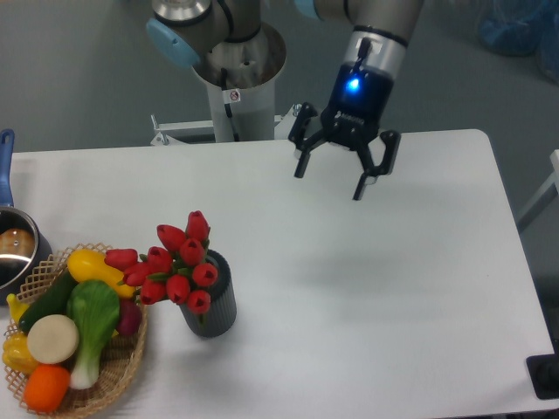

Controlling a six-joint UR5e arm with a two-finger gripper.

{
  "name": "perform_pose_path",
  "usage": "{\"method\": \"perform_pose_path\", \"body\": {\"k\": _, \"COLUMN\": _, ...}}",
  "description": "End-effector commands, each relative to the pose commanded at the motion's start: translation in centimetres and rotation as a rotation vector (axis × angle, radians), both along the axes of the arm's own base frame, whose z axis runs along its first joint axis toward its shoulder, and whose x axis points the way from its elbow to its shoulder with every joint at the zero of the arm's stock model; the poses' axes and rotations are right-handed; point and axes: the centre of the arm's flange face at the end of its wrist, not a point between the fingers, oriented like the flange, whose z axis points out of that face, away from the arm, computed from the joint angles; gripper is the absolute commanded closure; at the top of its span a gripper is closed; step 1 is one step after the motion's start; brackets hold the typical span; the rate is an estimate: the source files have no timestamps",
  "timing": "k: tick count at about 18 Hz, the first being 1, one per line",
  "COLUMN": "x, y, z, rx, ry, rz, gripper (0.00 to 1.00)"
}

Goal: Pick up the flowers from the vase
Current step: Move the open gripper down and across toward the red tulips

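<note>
You have the gripper point(329, 181) hanging in the air above the far middle of the white table point(393, 288), tilted steeply, its two black fingers point(300, 164) spread wide apart with nothing between them, and a blue light glowing on its body. It is well apart from the task's things, which sit toward the near left of the table. There you see the flowers point(171, 261), a bunch of red tulip buds with short green stems, standing in the vase point(212, 305), a small dark grey ribbed cylinder that stands upright on the tabletop. The buds spread wider than the vase's mouth and lean out to the left, so the leftmost ones reach over the edge of the wicker basket point(118, 378) just beside the vase. That basket holds produce: a yellow piece point(94, 268) at the top, a dark green one point(48, 302), a pale green and white vegetable point(91, 321), a round cream one point(52, 339), an orange one point(46, 388) at the bottom and a red-purple one point(130, 318) half hidden beside the vase. At the left edge of the view you can make out part of a metal pot point(15, 252) with a blue handle point(5, 163). Behind the table, the arm's grey base column point(240, 83) stands at the far edge.
</note>
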Motion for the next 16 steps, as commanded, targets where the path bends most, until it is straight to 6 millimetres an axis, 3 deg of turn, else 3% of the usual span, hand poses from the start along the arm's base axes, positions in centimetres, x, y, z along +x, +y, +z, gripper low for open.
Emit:
{"method": "perform_pose_path", "body": {"k": 3, "x": 0.2, "y": 1.1, "z": -1.6, "rx": 0.039, "ry": -0.062, "rz": -0.035, "gripper": 0.0}}
{"method": "perform_pose_path", "body": {"k": 5, "x": 1.4, "y": 2.4, "z": -2.8, "rx": 0.074, "ry": -0.116, "rz": -0.079, "gripper": 0.0}}
{"method": "perform_pose_path", "body": {"k": 11, "x": 2.6, "y": 3.0, "z": -4.7, "rx": 0.161, "ry": -0.225, "rz": -0.118, "gripper": 0.0}}
{"method": "perform_pose_path", "body": {"k": 16, "x": 3.4, "y": 4.9, "z": -6.0, "rx": 0.154, "ry": -0.247, "rz": -0.158, "gripper": 0.0}}
